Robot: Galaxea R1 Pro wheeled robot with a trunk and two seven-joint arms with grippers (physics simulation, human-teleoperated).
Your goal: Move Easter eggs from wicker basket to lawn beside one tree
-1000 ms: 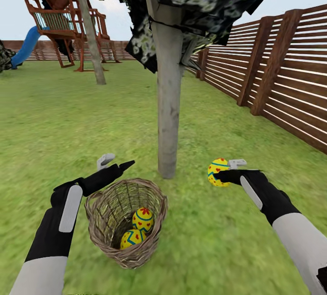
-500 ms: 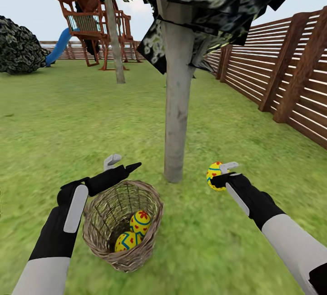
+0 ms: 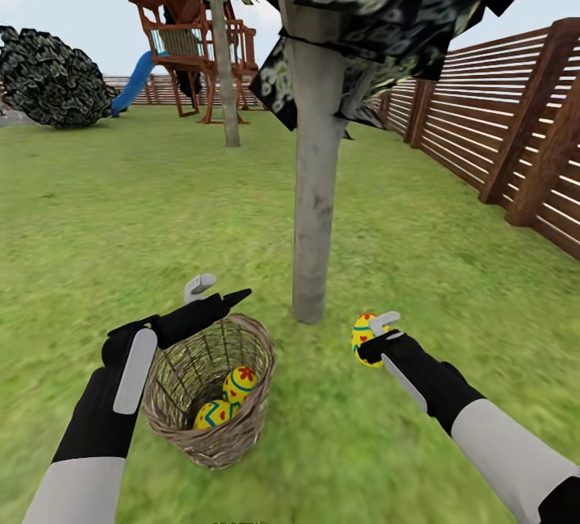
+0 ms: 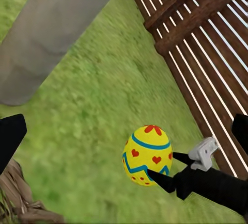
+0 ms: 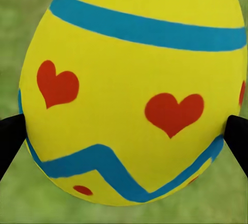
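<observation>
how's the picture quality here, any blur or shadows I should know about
Head view: flat, even light, lawn smeared, no clear shadow at the tree. Right wrist view: held egg sharp, grass behind soft. Left wrist view: fence crisp.

Ahead of me the tree trunk (image 3: 314, 185) stands between both arms and blocks the centre line. Open lawn (image 3: 451, 266) lies right of the trunk, out to the fence (image 3: 515, 137). My right claw (image 3: 369, 336), gripping an egg (image 3: 362, 334), hangs above that grass. The wicker basket (image 3: 211, 395) takes up the ground under my left claw (image 3: 216, 290); its mouth is unobstructed from above.
</observation>
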